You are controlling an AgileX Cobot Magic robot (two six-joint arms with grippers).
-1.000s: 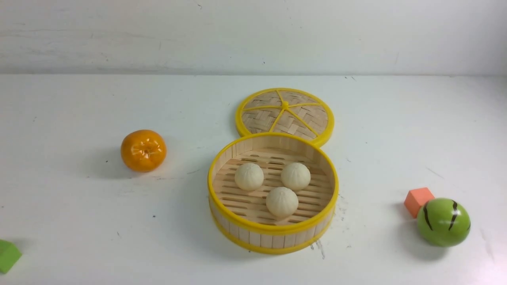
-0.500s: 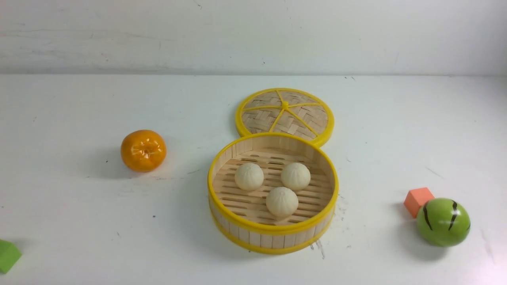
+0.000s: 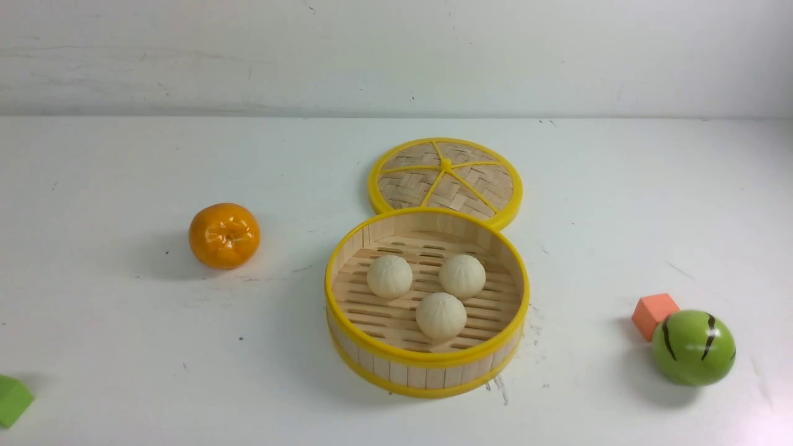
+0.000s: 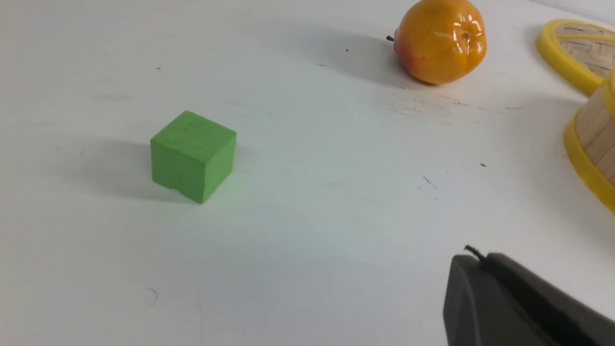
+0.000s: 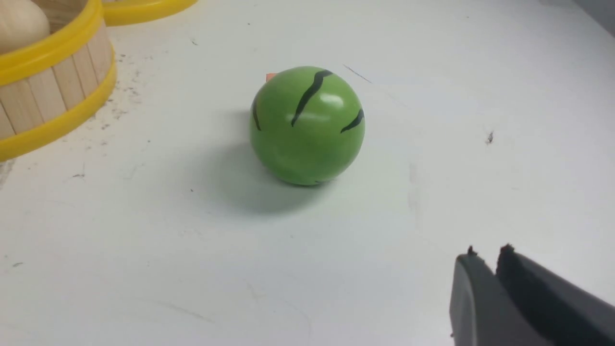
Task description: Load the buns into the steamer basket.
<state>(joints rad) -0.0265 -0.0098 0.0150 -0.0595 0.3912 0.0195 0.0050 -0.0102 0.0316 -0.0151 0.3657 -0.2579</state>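
The steamer basket (image 3: 427,362) stands on the table (image 3: 124,347) a little right of centre, and the three buns (image 3: 440,314) lie in it: two side by side toward the far side, one nearer, between them. The lid (image 3: 445,180) lies flat just behind the basket, its near edge hidden by the basket's far rim. The orange (image 3: 223,235) sits to the left, well apart. A cube (image 3: 11,400) lies at the near left edge. At the near right a ball (image 3: 692,348) rests with a small block (image 3: 652,313) just behind it on its left.
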